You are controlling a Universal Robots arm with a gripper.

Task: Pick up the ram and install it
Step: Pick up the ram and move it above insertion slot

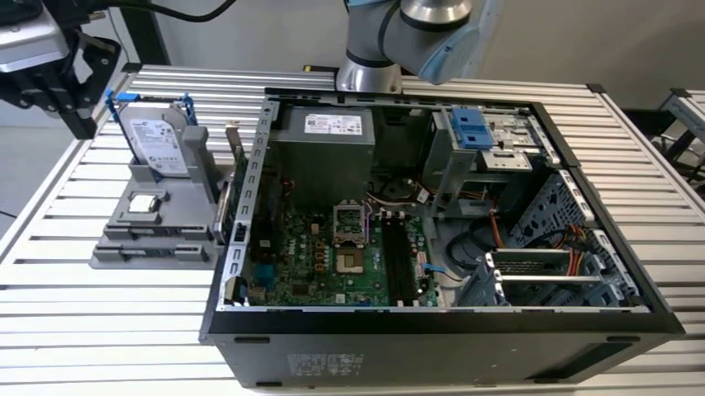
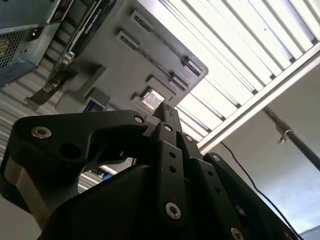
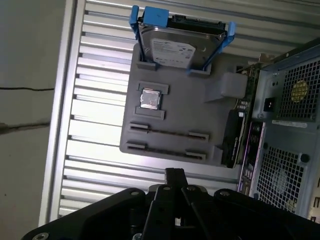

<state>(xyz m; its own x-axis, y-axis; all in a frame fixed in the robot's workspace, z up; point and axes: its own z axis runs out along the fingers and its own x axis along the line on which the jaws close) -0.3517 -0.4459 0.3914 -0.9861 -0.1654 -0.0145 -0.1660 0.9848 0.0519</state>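
Note:
The ram (image 3: 169, 133) looks like a thin dark strip standing on edge in a slot row of the grey holder (image 3: 190, 110). The exterior view shows that row (image 1: 154, 234) at the holder's near end. My gripper (image 3: 174, 175) hangs high over the table, apart from the holder. Its black fingertips (image 2: 167, 114) are pressed together with nothing between them. In the exterior view the gripper (image 1: 75, 115) is at the upper left, above the table's corner. The open computer case (image 1: 237, 247) lies beside the holder, with the motherboard's long black memory slots (image 1: 402, 260) exposed.
On the holder stand a silver hard drive in a blue bracket (image 3: 177, 45) and a small square processor chip (image 3: 150, 98). A dark expansion card (image 3: 232, 137) stands between holder and case. The slatted table's edge (image 3: 57, 125) and the floor lie past the holder.

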